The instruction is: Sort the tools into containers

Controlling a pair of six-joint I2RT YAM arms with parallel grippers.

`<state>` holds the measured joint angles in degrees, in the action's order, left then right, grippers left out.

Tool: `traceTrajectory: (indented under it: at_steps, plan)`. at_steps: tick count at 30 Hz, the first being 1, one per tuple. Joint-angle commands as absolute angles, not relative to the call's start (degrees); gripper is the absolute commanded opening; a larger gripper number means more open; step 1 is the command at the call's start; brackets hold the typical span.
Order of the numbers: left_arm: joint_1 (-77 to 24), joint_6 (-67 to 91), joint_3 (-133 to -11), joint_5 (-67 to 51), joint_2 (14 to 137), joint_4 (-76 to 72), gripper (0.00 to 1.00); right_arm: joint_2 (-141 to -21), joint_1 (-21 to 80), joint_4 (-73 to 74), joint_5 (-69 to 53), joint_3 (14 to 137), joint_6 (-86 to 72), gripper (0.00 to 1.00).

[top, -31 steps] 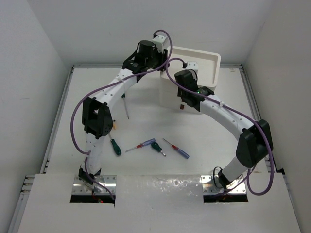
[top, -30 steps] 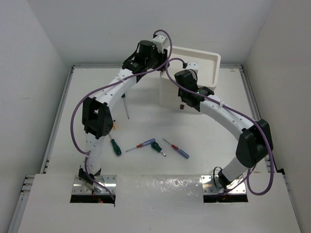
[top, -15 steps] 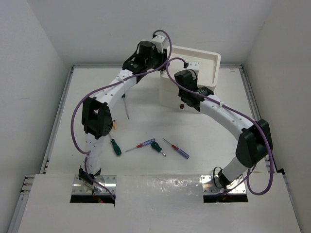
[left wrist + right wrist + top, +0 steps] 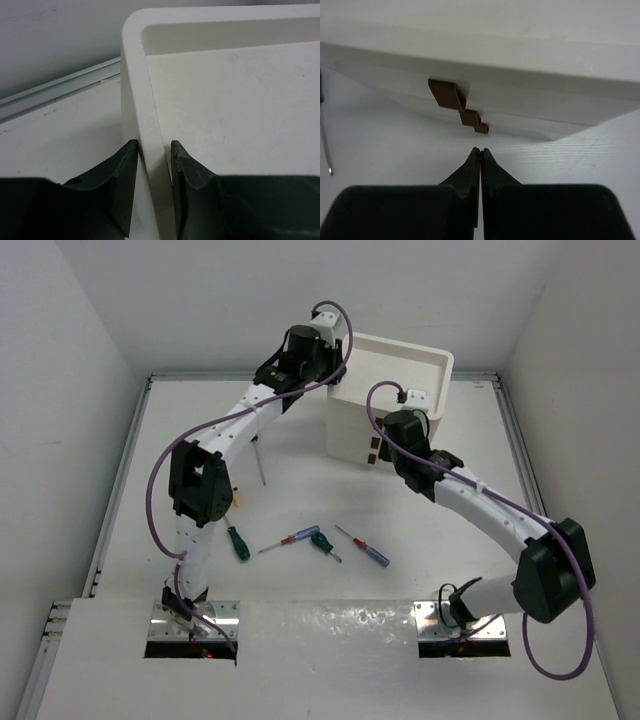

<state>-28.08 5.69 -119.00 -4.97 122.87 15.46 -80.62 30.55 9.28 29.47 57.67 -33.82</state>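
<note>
The white drawer unit stands at the back with its drawers closed; three red-brown tabs show on its front. My left gripper is shut on the unit's top left rim, one finger on each side of the wall. My right gripper is shut and empty, just in front of the tabs and apart from them; it also shows in the top view. Screwdrivers lie on the table: a green-handled one, a red and blue one, a green one and a red-shafted blue one.
Another screwdriver's thin shaft lies under the left arm, left of the unit; it shows at the left edge of the right wrist view. White walls enclose the table. A metal rail runs along the back edge.
My right arm has drawn back from the drawer front, its elbow swinging to the right and nearer. The tabs now show in the top view. The left arm has not moved.
</note>
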Motion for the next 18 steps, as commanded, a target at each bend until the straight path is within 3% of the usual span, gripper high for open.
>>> traceTrajectory:
  at_steps: [1, 4, 5, 6, 9, 12, 18]
  plan:
    - [-28.12, 6.15, -118.74, -4.04, 120.76, 14.94, 0.00, -75.43, 31.20, 6.16, 26.46, 54.34, -34.81, 0.00]
    - [-28.12, 6.15, -118.39, -3.87, 120.67, 14.33, 0.00, -74.18, 31.20, 3.44, 26.72, 52.12, -32.18, 0.00]
    - [-28.21, 6.07, -118.30, -3.87, 120.76, 14.24, 0.00, -74.96, 31.11, 3.08, 26.54, 52.55, -31.65, 0.07]
    - [-28.21, 5.98, -118.13, -3.87, 120.67, 14.15, 0.00, -75.75, 31.11, 3.08, 26.28, 54.39, -30.42, 0.26]
    - [-28.56, 5.63, -117.16, -4.22, 120.41, 13.62, 0.00, -80.41, 31.03, 3.86, 25.75, 59.48, -29.97, 0.40]
    - [-28.92, 5.36, -116.11, -5.10, 119.88, 13.18, 0.00, -85.94, 31.03, 5.36, 26.97, 65.10, -30.23, 0.46]
    - [-29.44, 5.36, -114.79, -5.62, 119.09, 12.57, 0.00, -91.40, 31.11, 6.86, 33.47, 70.75, -33.31, 0.45]
